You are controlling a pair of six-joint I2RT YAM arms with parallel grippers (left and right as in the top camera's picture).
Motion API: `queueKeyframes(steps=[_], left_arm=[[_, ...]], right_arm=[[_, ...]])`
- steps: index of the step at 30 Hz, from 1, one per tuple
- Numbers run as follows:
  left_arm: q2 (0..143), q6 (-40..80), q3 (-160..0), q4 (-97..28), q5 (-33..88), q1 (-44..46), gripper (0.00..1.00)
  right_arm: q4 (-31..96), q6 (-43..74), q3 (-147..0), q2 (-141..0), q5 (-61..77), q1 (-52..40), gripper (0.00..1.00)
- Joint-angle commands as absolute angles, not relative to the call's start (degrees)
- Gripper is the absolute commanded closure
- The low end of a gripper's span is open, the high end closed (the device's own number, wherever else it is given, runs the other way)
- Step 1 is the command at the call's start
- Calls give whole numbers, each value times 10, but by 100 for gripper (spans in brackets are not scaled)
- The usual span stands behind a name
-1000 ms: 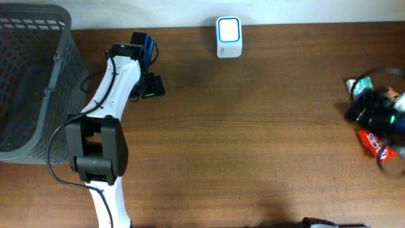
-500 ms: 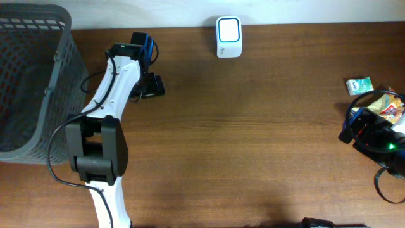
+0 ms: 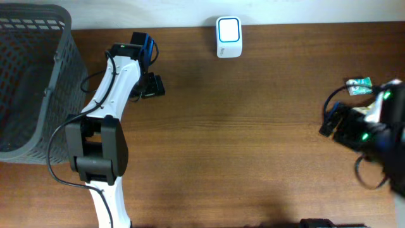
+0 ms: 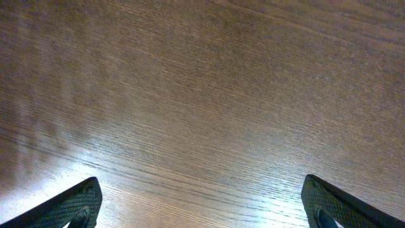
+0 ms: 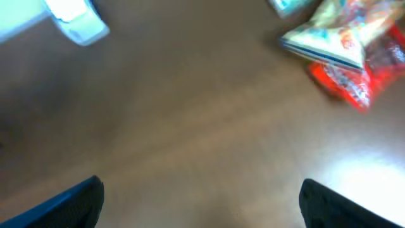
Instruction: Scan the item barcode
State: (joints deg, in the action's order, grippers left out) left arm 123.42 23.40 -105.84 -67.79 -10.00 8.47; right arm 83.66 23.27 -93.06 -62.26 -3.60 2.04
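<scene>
The white barcode scanner [image 3: 228,37] stands at the table's far edge; it shows blurred at the top left of the right wrist view [image 5: 76,19]. The items are a small pile of snack packets at the right: a green one [image 3: 359,83], a pale printed bag [image 5: 342,35] and a red packet [image 5: 351,82]. My right gripper [image 3: 332,123] hovers left of the pile, blurred. Its jaws are open [image 5: 199,202] and nothing is between them. My left gripper [image 3: 150,85] hangs open [image 4: 202,202] over bare wood at the far left, holding nothing.
A grey mesh basket [image 3: 60,82] fills the left edge of the table beside the left arm [image 3: 101,107]. The right arm [image 3: 373,126] covers most of the packet pile in the overhead view.
The right arm has swung from over the packet pile toward the left and is blurred with motion. The left arm has not moved.
</scene>
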Motion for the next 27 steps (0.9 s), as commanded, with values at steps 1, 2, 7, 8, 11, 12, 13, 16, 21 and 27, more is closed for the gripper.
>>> queueKeyframes(steps=[1, 2, 7, 8, 11, 12, 13, 16, 21, 27], left_arm=[[1221, 233, -1056, -677, -98, 81, 1], [1221, 233, -1056, -677, -98, 81, 1], [1221, 233, -1056, -677, -98, 81, 1], [1221, 233, -1056, -677, -98, 81, 1], [1221, 233, -1056, -677, -98, 81, 1], [1221, 233, -1056, -677, -98, 81, 1], [1221, 233, -1056, -677, -98, 81, 1], [1221, 233, -1056, -677, -98, 81, 1], [1221, 233, -1056, -677, -98, 81, 1], [1221, 233, -1056, -677, -98, 81, 1]], right_arm=[[763, 215, -814, -494, -64, -7, 1], [742, 212, -780, -463, -65, -7, 2], [618, 172, -567, -260, -67, -7, 2], [590, 168, -524, -221, -66, -8, 2], [534, 167, -441, -157, -65, -11, 2], [502, 167, -396, -125, -64, -14, 2], [479, 167, -366, -102, -62, -14, 2], [414, 167, -292, -51, -54, -15, 2], [313, 167, -214, -13, -40, -15, 2], [197, 107, -143, -2, 20, -16, 2]])
